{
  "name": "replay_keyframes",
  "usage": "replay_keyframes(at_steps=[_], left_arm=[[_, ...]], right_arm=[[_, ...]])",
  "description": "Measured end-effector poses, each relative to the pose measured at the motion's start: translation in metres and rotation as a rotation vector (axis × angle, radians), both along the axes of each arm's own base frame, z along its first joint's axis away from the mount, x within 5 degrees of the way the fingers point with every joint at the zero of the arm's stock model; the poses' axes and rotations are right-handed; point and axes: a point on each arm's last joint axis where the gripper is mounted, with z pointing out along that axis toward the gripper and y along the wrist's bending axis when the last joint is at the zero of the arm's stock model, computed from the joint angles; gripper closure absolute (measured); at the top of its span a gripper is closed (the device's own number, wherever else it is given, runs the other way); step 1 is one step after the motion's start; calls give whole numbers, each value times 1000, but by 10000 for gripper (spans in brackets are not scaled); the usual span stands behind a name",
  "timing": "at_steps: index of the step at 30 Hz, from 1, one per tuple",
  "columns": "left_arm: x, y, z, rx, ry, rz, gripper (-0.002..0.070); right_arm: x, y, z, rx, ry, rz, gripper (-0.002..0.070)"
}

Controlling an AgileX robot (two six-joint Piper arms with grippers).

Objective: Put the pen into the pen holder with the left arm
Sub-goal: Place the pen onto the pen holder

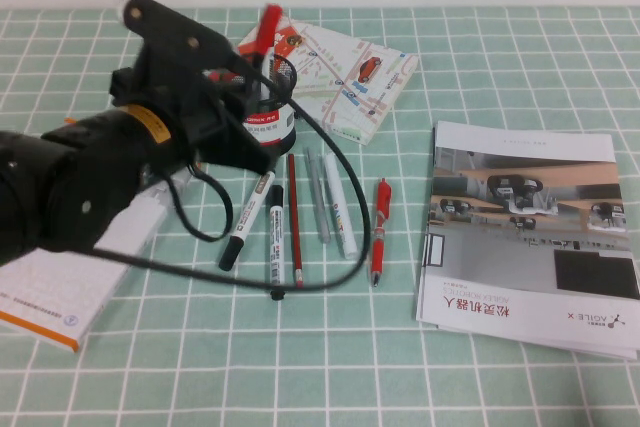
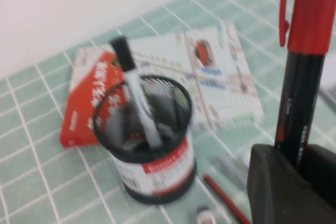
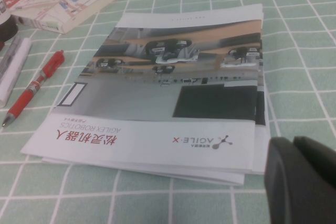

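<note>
1. Nearest to the high camera is my left arm (image 1: 90, 182), reaching in from the left toward the back of the table, cables looping down over the pens laid out in a row.
2. My left gripper (image 2: 294, 179) is clenched on the pen (image 2: 302, 72), holding the black barrel below the red cap; the pen stands about upright, cap end up.
3. From above, the red cap (image 1: 266, 27) shows over the pen holder (image 1: 268, 107), so I judge the pen is at or just beside the rim and not yet dropped in.
4. One marker (image 2: 137, 103) already leans inside the mesh cup, leaving open space beside it.
5. Handling, as I judge it: the pen is light, stiff and smooth, so it could slip or swing in the pads. A hold on the barrel near the middle looks best, with the lower end free to enter first.
6. My right gripper (image 3: 302, 182) sits low beside the brochure (image 3: 173, 93), well apart from the work; it is shut and empty.
</note>
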Motion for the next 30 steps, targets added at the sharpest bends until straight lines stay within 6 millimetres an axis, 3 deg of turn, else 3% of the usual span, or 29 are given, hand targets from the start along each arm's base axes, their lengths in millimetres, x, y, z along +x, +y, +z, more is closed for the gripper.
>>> replay_keyframes(at_steps=[6,12,23,30], left_arm=[[28,8,-3,-228,-110,10,620],[57,5,-26,-423,-214,-38,620],[124,3,-64,-436,-177,43,620],[151,0,-75,-430,-147,93,620]], right_arm=[[0,0,0,0,0,0,696],[0,0,0,0,0,0,696],[0,0,0,0,0,0,696],[0,0,0,0,0,0,696]])
